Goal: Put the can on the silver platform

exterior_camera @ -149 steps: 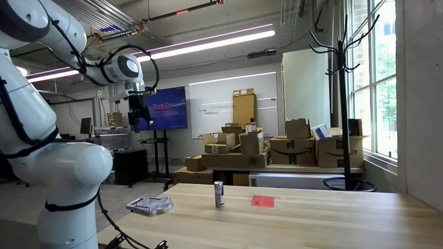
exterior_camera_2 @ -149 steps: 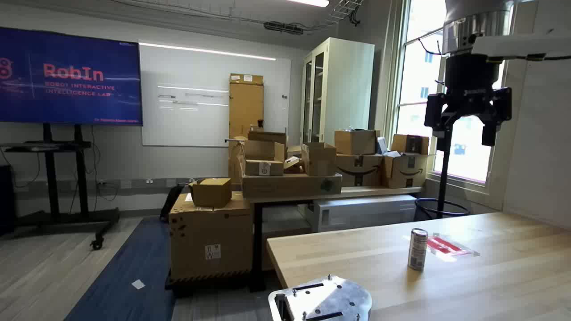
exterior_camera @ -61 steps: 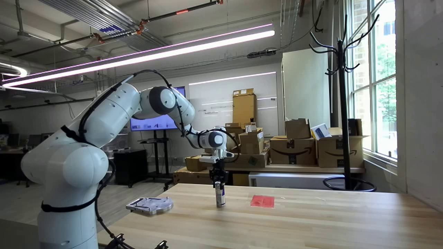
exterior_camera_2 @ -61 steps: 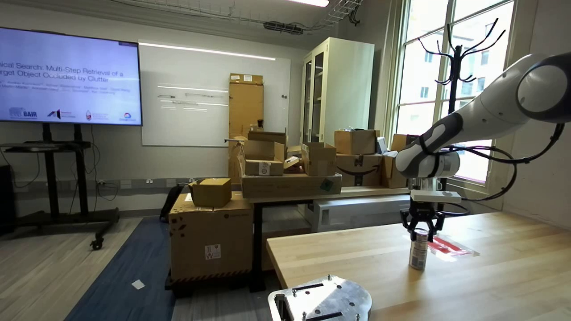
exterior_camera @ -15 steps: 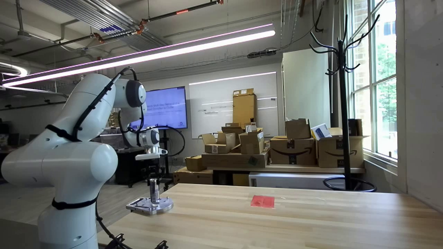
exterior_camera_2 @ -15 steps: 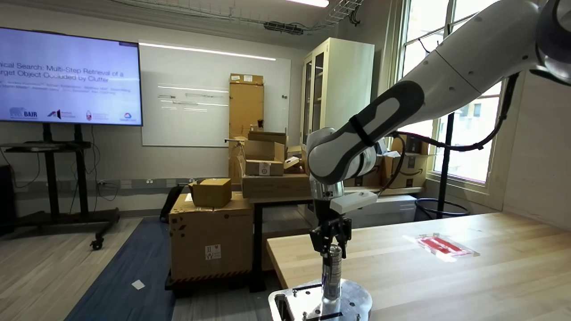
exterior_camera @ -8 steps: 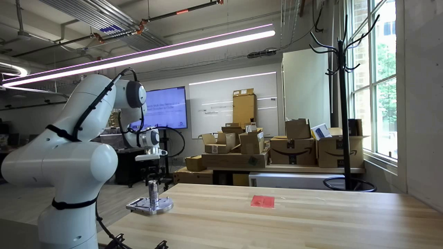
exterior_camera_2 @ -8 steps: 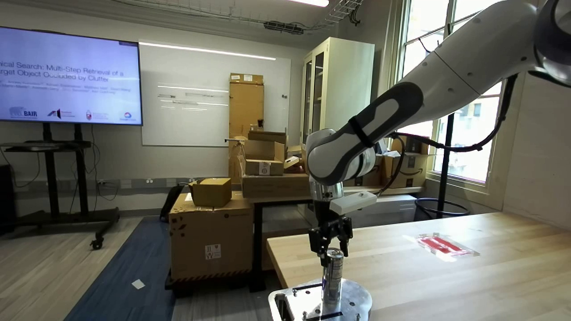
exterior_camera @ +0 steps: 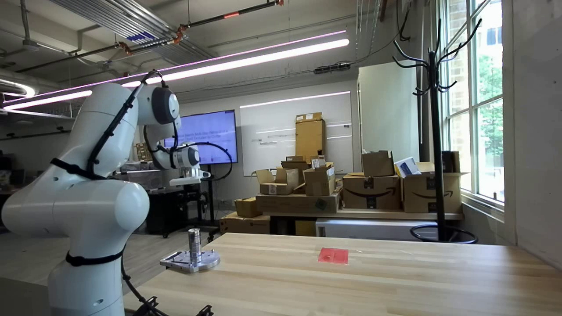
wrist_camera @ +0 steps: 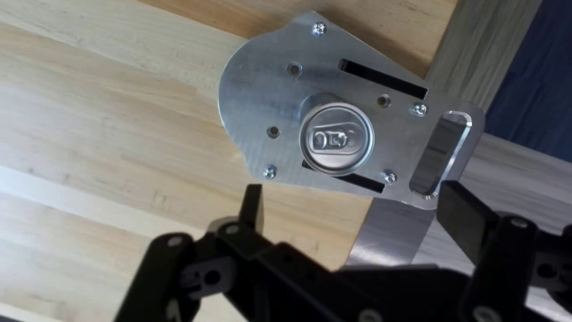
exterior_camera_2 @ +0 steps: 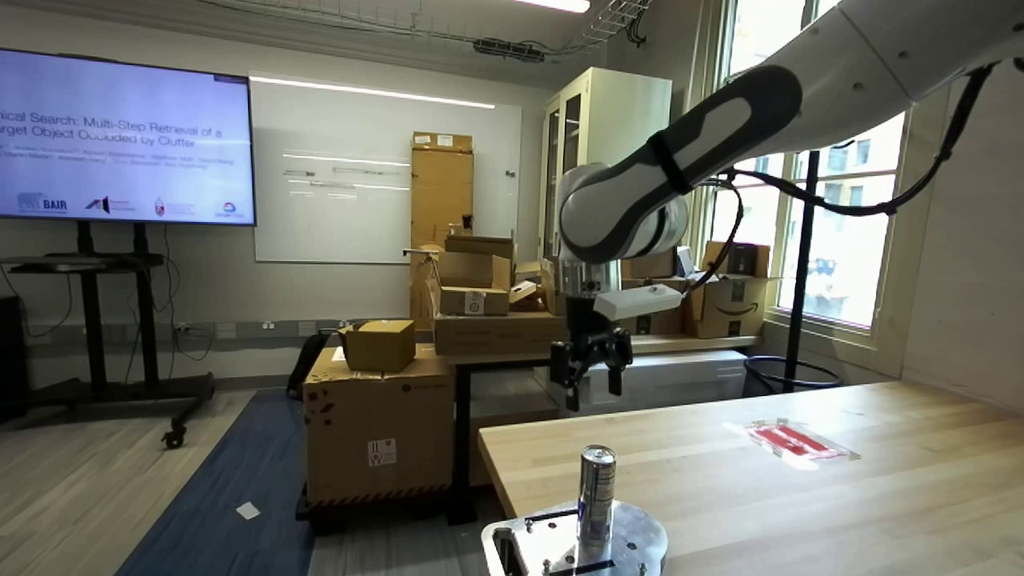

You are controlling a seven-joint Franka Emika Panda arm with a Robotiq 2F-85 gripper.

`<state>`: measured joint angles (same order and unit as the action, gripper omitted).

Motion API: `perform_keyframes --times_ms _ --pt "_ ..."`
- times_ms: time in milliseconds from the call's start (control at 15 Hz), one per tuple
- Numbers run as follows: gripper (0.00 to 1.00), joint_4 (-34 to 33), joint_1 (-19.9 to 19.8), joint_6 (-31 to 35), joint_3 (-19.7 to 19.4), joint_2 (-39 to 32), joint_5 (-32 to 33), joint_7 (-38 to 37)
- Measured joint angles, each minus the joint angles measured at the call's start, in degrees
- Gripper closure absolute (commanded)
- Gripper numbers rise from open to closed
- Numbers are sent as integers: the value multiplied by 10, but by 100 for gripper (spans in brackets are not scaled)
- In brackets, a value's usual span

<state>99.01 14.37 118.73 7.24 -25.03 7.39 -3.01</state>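
Note:
The slim silvery can (exterior_camera: 195, 245) stands upright on the silver platform (exterior_camera: 174, 260). In an exterior view the can (exterior_camera_2: 596, 498) stands on the platform (exterior_camera_2: 638, 534) near its middle, apart from my gripper (exterior_camera_2: 594, 392). The gripper is directly above the can, open, with nothing between its fingers. In the wrist view I look down on the can's lid (wrist_camera: 337, 138) and the flat platform (wrist_camera: 257, 89) with its slots and screws. There my gripper (wrist_camera: 351, 196) comes in from the bottom, its jaws wide apart and empty.
The platform sits at the edge of the wooden table (exterior_camera: 373, 285), and the floor shows beyond that edge in the wrist view (wrist_camera: 505, 179). A flat red piece (exterior_camera: 333, 255) lies farther along the table. Cardboard boxes (exterior_camera: 371, 191) and a coat rack (exterior_camera: 434, 131) stand behind.
The can went from the table to the platform in my gripper. About half a second ago the jaws had opened around its top. Since then the gripper has risen clear; the can stayed.

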Motion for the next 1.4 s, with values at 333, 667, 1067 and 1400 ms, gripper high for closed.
perform_keyframes --times_ms 333,667,1067,1400 --pt "0 63 -50 -5 -30 107 -42 -1" --pt "0 147 -103 0 -65 181 -74 -1" --pt "0 221 -128 19 -89 236 -82 -2" --pt "0 234 -131 23 -91 241 -82 -3"
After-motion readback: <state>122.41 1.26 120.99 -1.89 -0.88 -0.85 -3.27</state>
